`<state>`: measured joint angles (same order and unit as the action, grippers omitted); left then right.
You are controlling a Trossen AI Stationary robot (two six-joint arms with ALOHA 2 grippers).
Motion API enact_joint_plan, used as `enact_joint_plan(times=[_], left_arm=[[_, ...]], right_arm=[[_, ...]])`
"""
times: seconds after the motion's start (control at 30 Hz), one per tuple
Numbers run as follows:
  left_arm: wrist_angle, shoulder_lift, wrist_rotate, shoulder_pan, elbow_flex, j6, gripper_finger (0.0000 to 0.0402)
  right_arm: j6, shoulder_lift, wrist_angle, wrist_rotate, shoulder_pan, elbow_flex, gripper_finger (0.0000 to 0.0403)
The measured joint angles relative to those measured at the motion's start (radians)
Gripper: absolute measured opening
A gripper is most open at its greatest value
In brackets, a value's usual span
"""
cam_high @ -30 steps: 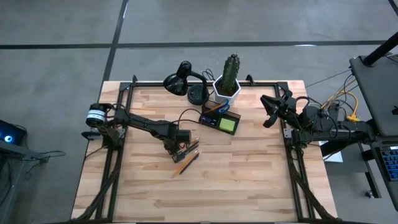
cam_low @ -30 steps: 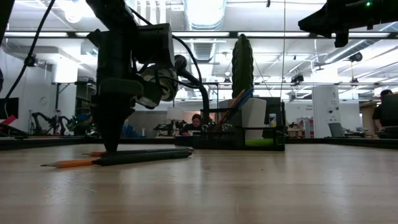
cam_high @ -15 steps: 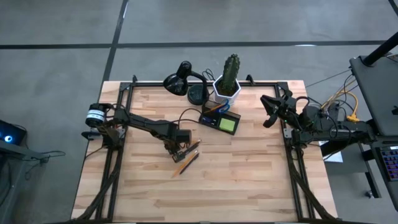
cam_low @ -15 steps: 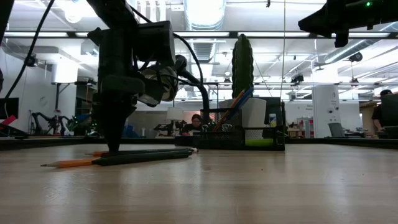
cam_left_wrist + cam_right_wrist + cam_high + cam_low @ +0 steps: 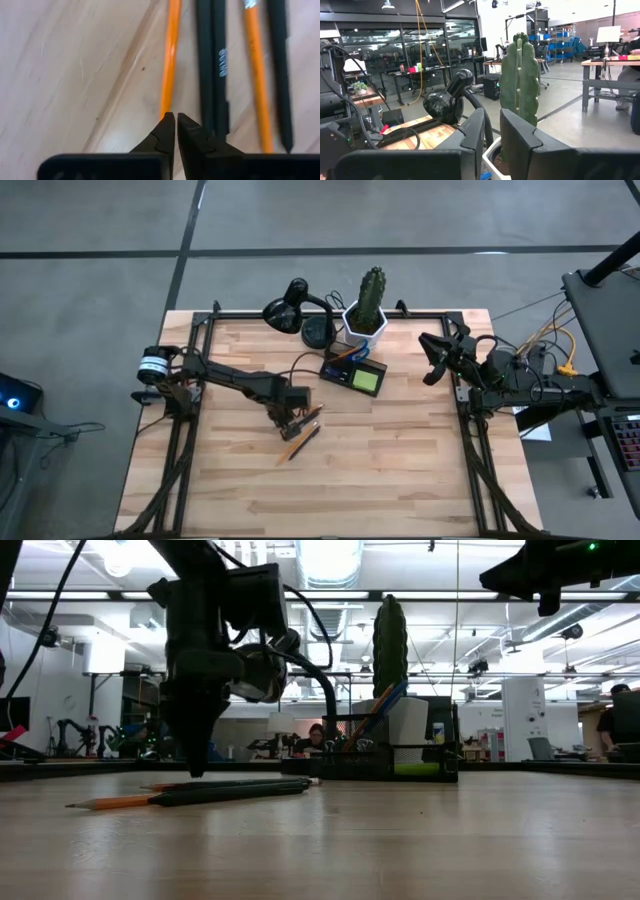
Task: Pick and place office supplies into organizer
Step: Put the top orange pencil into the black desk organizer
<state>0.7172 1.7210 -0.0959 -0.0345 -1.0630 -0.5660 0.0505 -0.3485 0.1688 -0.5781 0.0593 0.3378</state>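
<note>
The left tool (image 5: pixel 290 420), pinched closed and empty, hovers over loose orange and black pencils (image 5: pixel 298 436) on the table (image 5: pixel 400 470), left of the organizer (image 5: pixel 354 373). Lamp (image 5: pixel 288 310) and cactus (image 5: pixel 371 295) crowd behind the organizer. Far right of it, the right tool (image 5: pixel 432 358) waits raised, fingers slightly apart.

Pencils (image 5: pixel 300 432) left of organizer (image 5: pixel 355 373).

Grey floor (image 5: pixel 90 240), bright ceiling lights (image 5: pixel 328 558), workbenches (image 5: pixel 612 65) beyond wooden table (image 5: pixel 400 470).
</note>
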Motion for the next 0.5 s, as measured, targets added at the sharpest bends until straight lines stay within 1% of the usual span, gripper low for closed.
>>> enact_joint_plan(times=[0.1,0.37,0.5], left_arm=[[-0.001,0.000,0.001,0.000,-0.024,0.002,0.0024],[-0.001,-0.001,0.072,0.013,-0.112,0.006,0.0126],[-0.001,0.021,0.072,0.043,-0.157,0.027,0.0160]], right_arm=[[-0.001,0.000,0.000,0.000,0.000,0.000,0.0053],[-0.001,0.000,0.000,0.000,0.000,0.000,0.0053],[-0.001,0.000,-0.001,0.000,0.000,0.000,0.0053]])
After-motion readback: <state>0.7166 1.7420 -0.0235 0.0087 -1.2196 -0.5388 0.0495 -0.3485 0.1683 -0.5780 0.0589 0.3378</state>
